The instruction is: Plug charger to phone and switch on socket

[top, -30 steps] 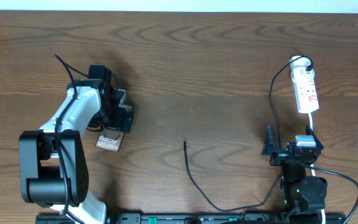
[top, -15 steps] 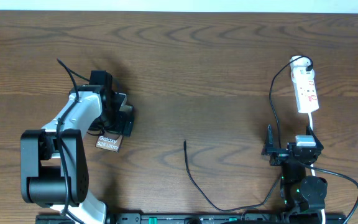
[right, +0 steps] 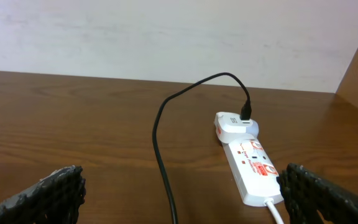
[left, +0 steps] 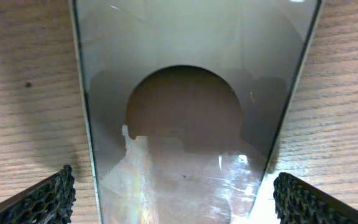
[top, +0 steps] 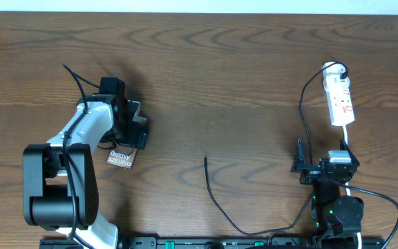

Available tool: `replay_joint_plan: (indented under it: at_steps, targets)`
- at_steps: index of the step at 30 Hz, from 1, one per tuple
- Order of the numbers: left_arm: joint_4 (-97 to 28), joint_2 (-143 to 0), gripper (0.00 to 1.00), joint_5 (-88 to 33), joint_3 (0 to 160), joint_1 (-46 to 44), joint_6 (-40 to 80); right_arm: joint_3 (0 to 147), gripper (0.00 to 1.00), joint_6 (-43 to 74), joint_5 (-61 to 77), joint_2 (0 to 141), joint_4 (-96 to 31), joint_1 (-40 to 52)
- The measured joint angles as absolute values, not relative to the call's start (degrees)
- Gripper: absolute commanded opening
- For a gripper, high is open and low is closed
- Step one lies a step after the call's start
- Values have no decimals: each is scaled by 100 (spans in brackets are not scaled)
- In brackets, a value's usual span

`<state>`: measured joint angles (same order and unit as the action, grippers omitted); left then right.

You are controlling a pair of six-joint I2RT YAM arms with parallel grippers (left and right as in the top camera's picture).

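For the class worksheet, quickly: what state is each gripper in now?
Left gripper: open around the phone, not gripping it.
Right gripper: open, holding nothing.

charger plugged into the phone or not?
Not plugged. The thin black charger cable ends with its free tip lying on the bare wooden table, well apart from the slim dark smartphone with Galaxy lettering.

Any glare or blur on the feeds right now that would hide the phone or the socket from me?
Left wrist: the phone fills the frame, and its glossy screen mirrors a dark round shape with bright glare low down. Overhead: even light and sharp focus, with the phone's white lettering readable. Right wrist: the socket is sharp, with no glare.
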<state>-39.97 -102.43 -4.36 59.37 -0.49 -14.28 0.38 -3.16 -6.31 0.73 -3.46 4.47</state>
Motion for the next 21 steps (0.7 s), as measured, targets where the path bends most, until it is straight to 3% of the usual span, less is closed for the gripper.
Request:
replay_joint_plan:
  at_steps: [21]
  targets:
    - [-3859, -10243, 99, -381, 5765, -49, -1498, 38, 99, -316, -631, 73, -346, 447]
